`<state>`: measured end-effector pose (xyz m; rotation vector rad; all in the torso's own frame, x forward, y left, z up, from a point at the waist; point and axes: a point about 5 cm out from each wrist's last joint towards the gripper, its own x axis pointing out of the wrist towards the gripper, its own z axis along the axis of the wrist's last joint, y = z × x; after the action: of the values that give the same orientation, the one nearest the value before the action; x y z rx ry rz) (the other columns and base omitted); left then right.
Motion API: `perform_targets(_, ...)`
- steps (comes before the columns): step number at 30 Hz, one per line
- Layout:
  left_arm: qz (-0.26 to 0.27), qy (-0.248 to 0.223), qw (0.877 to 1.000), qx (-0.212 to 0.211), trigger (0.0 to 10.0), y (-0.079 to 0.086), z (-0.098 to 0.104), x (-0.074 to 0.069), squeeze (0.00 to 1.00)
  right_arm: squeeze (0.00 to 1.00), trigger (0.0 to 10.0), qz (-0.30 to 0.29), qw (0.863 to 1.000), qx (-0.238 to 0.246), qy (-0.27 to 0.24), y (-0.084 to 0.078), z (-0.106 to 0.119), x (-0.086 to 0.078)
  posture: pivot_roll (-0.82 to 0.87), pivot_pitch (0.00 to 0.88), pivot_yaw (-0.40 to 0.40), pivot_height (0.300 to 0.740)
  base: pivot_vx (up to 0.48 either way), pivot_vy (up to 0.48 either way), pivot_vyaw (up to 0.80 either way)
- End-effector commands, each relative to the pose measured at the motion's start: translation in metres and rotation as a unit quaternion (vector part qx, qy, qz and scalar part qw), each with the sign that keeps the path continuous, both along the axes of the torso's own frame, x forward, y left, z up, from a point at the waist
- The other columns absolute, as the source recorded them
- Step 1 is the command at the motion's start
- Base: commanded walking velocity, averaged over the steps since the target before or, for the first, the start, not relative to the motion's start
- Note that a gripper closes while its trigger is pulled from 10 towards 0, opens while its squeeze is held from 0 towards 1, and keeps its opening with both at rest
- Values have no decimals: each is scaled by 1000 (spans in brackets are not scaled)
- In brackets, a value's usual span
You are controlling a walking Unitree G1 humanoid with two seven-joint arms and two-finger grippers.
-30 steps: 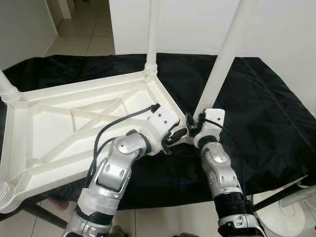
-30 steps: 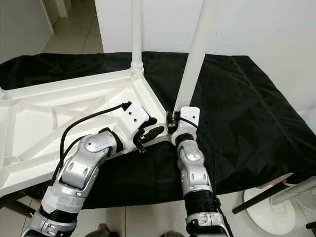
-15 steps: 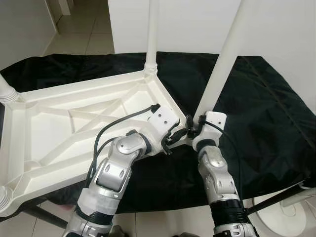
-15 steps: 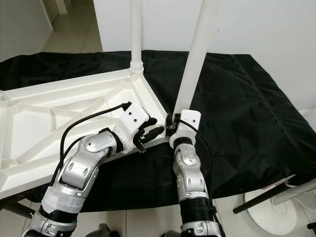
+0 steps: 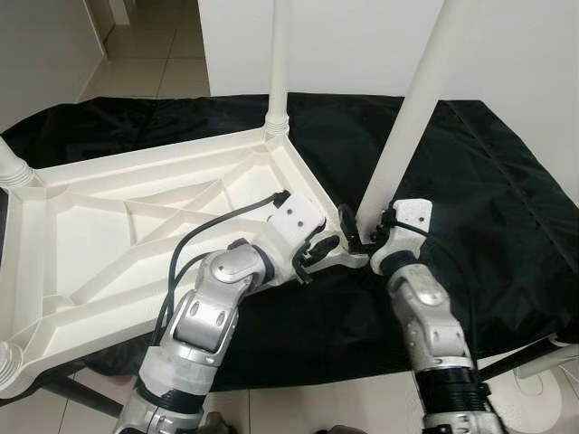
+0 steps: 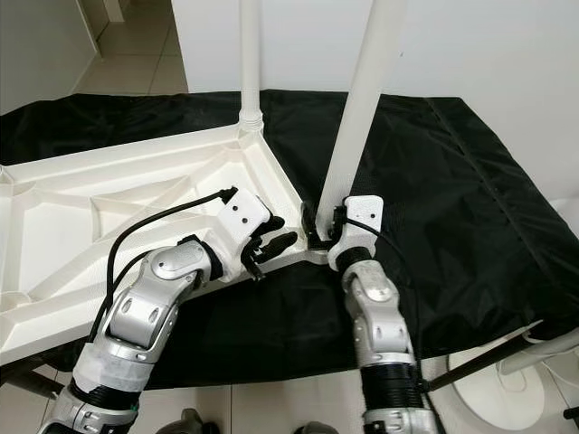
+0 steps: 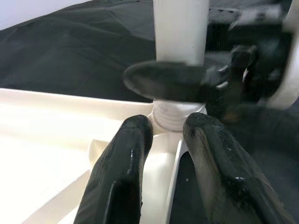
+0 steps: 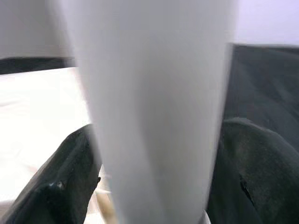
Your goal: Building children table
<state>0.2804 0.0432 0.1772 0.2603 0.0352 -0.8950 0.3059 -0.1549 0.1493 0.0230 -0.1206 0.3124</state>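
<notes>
An upturned white plastic children's table lies on a black cloth. One white leg stands in its far corner and another leg rises from the near right corner. My right gripper is open around the base of that near leg; in the right wrist view the leg sits between the black fingers. My left gripper is open over the table's rim beside the same corner; in the left wrist view its fingers straddle the white rim in front of the leg.
A third leg stub stands at the left corner, and a leg socket sits at the near left corner. The black cloth runs to the right. A white stand's base sits on the tiled floor at lower right.
My right wrist and forearm have swung to the right around the near leg, with the gripper open around its base. The left arm and the table have stayed put.
</notes>
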Motion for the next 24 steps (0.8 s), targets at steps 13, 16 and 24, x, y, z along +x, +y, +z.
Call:
perform_targets(13, 10, -16, 1000, -7, 10000, -2, 7, 1, 0, 0, 10000, 176, 981, -78, -5, 0, 6, 13, -50, 0, 17, 740, 0, 0, 0)
perform_targets(16, 6, -18, 1000, -7, 10000, -4, 9, 1, 0, 0, 10000, 197, 976, -91, 16, -2, -1, 16, -45, 0, 14, 740, 0, 0, 0)
perform_targets(24, 10, -21, 1000, -6, 10000, -3, 11, 2, 0, 0, 10000, 222, 968, -99, 54, -10, -13, 19, -40, 0, 12, 740, 0, 0, 0)
